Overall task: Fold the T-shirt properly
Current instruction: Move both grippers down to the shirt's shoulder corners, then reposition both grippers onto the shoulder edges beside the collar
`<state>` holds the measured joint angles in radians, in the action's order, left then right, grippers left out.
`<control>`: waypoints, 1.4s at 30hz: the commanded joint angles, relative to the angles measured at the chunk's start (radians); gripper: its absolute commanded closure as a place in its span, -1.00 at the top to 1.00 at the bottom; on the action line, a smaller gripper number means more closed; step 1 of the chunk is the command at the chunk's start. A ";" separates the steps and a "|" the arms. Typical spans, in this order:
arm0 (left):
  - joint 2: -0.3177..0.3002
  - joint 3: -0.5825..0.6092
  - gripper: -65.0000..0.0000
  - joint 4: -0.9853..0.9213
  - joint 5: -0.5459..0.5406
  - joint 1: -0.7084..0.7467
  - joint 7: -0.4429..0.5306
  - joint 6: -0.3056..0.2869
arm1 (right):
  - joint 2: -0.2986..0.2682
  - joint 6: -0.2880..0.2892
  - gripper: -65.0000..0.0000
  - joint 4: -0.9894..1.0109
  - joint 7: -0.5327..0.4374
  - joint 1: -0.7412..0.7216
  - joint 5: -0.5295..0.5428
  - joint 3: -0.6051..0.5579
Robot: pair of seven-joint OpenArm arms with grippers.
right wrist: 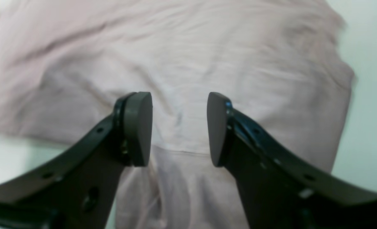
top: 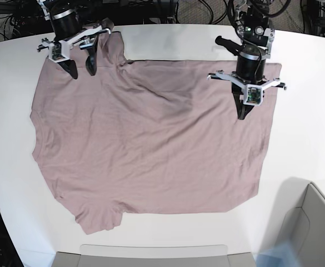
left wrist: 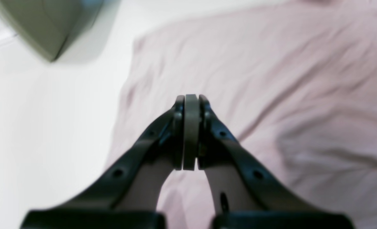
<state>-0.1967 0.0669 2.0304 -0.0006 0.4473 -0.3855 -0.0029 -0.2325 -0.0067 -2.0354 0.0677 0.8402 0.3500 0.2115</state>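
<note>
the t-shirt [top: 151, 150], a plain dusty pink knit, lies spread across the white tabletop [top: 306, 144], mostly flat with shallow wrinkles running over it; in the base view one short sleeve sticks out at its lower left, and its far edge runs along between the two arms. the right gripper [top: 81, 68] stands at the shirt's far left corner in that view, and its wrist view shows the two dark fingers [right wrist: 137, 127] held apart with a clear gap between the pads, nothing between them, pink cloth lying below and a seam line crossing just under the gap. the left gripper [top: 243, 114] hangs over the shirt's right part in the base view, near its side edge; in its wrist view [left wrist: 190, 132] the pads are pressed flat together with no cloth caught between them, the shirt lying beneath and bare tabletop off to one side. a grey bin [top: 312, 222] sits at the lower right corner of the base view, well apart from the shirt, and a pale grey tray edge [top: 151, 255] runs along the near side.
</note>
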 commanded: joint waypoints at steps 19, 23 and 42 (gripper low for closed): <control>-0.020 -0.072 -0.99 0.020 0.001 0.034 -0.046 0.005 | 0.032 0.011 -0.13 0.081 0.163 0.198 0.304 0.214; -0.022 -0.072 -0.99 0.020 0.001 0.034 -0.046 0.005 | 0.005 0.014 -0.14 0.184 0.166 0.182 0.504 0.291; -0.020 -0.074 -0.99 0.020 0.001 0.038 -0.046 0.005 | -0.023 0.015 -0.14 0.298 0.278 0.017 0.502 0.289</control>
<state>-0.2131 -0.0010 2.0308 -0.0010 0.4828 -0.4526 -0.0036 -0.2459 0.0051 -1.7313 0.3428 0.8494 0.8501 0.4965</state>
